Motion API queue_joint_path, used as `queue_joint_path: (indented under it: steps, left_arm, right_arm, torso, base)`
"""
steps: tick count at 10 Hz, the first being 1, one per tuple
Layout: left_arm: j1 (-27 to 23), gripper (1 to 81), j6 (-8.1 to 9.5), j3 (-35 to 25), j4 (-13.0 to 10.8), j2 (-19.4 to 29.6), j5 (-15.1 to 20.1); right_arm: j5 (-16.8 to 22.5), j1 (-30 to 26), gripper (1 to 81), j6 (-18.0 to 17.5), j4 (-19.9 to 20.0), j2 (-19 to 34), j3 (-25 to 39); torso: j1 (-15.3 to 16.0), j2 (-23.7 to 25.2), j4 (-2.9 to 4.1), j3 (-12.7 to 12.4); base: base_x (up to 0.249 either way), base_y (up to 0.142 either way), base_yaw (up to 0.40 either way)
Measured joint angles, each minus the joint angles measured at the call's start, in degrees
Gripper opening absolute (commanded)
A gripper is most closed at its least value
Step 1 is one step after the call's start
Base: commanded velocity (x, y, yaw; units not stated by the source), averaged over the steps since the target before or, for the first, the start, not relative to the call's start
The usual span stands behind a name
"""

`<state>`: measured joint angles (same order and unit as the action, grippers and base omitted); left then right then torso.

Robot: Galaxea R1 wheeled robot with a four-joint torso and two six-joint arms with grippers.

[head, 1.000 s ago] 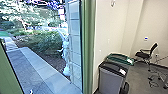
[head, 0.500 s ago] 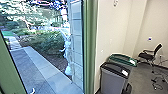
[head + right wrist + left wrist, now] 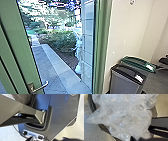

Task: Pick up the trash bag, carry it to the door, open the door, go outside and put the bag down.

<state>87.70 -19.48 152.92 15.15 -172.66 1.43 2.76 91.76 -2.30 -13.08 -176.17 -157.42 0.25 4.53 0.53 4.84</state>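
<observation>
l gripper [image 3: 139, 138]: trash bag [image 3: 127, 119] right up close to it, clear crinkly plastic, bunched, fills the space in front of the hand. bag sits over robot's dark base plate, pale flr [image 3: 95, 131] past the plate edge. open or closed, can't tell; whether clamped on bag, can't tell either.

r gripper [image 3: 47, 139]: near robot's base plate [image 3: 60, 119] & jointed bar [image 3: 27, 112]. state: can't tell.

fwd of the hands, l side: green door [image 3: 22, 50] w/ metal lever handle [image 3: 40, 87] low on it, sticking out twd the r. beyond, outdoors: paved path [image 3: 53, 62], shrubs [image 3: 58, 40], pale wall [image 3: 87, 37].

fwd, r-hand side: green upright [image 3: 101, 45], then off-white wall [image 3: 125, 30]. 2 bins nr it: gray bin w/ blk top [image 3: 125, 82], green-topped bin [image 3: 137, 61] just behind. pt of dark chair [image 3: 163, 60] farther r.
</observation>
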Motion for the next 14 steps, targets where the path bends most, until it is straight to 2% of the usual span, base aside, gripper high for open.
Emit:
queue_joint_path:
  steps: [2,4,7,14]
  left_arm:
    - [0.09,1.0,0.00,-2.84,0.00,1.35,-0.05]
    - [0.30,1.0,0.00,-6.19,0.02,3.66,-0.55]
    - [0.96,1.0,0.00,-6.56,0.04,5.25,-1.48]
    - [1.19,1.0,0.00,-7.30,0.04,4.88,-2.35]
  right_arm:
    - [-0.15,0.02,81.1,0.05,-0.01,1.33,2.23]
    - [-0.33,0.00,81.1,0.05,0.00,4.34,7.50]
    - [-0.41,0.20,81.1,0.05,0.02,8.36,13.86]
    - [-0.67,0.50,81.1,0.07,0.05,8.58,13.26]
  torso:
    - [0.00,0.00,0.00,0.00]
    - [0.00,0.00,0.00,0.00]
    - [0.00,0.00,0.00,0.00]
    - [0.00,0.00,-0.02,0.00]
  base:
    - [0.000,0.000,0.313]
    - [0.000,0.000,0.314]
    - [0.000,0.000,0.315]
    - [0.000,0.000,0.317]
